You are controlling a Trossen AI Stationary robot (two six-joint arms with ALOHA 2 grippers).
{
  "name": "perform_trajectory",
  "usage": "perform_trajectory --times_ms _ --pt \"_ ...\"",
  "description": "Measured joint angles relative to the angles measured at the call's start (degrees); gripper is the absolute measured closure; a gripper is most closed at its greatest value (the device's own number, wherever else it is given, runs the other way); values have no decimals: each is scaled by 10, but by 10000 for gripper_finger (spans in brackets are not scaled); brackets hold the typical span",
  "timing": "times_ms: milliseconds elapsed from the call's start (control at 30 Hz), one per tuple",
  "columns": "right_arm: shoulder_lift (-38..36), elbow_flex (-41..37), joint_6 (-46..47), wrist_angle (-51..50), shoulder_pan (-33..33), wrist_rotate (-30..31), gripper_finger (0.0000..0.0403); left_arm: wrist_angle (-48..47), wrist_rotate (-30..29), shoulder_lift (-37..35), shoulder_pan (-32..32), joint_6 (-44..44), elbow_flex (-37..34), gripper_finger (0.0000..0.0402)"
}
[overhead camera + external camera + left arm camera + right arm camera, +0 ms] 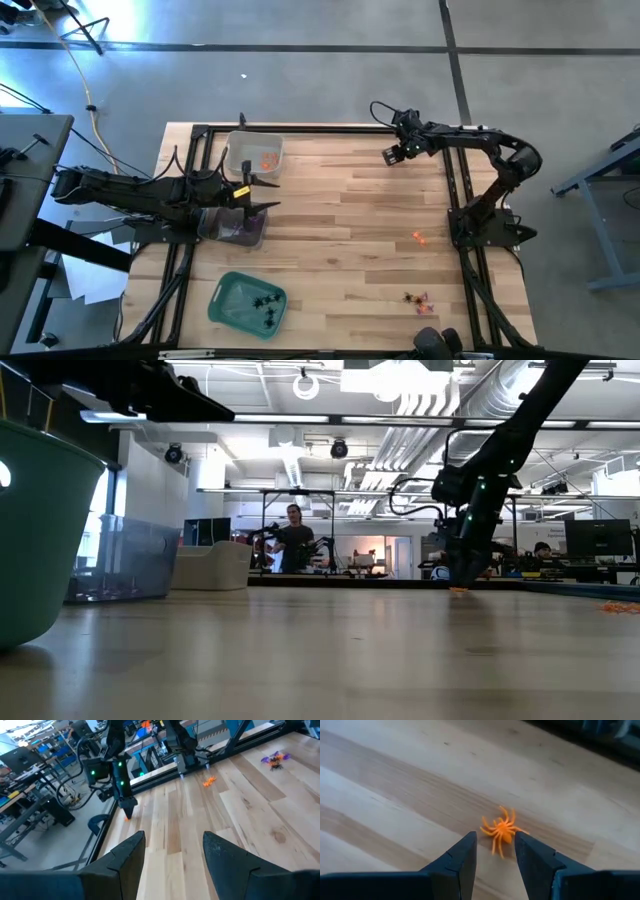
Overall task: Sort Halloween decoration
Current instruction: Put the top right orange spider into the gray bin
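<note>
Light wood plank table (340, 210). On it: clear tray (254, 155) with orange bits at far left, second clear tray (237, 226) with purple bits just nearer, green tray (247, 302) with black spiders at near left. Loose: orange spider (501, 833), orange trinket (418, 237), mixed cluster (417, 299) near right.

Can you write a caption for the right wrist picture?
Open right gripper poised over an orange spider on the wooden table.
</note>
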Motion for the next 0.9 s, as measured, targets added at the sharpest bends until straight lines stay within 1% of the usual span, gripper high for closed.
perform_trajectory --times_ms 33,200,433,533,700,733,900 --pt "7 0 3 2 0 -7 275 0 3 0 0 0 0 216" --pt "28 2 9 11 0 -7 275 -3 8 0 0 0 0 216" --pt "30 2 9 11 0 -7 280 -5 8 0 0 1 0 216" --pt "31 2 9 10 0 -8 306 -6 8 -3 0 1 0 216" --pt "32 2 9 10 0 -9 386 -6 8 -7 0 1 0 216" --pt "32 2 9 11 0 -10 393 -6 8 -7 0 1 0 216" --pt "32 2 15 8 0 -11 399 -7 14 -7 0 0 0 216"
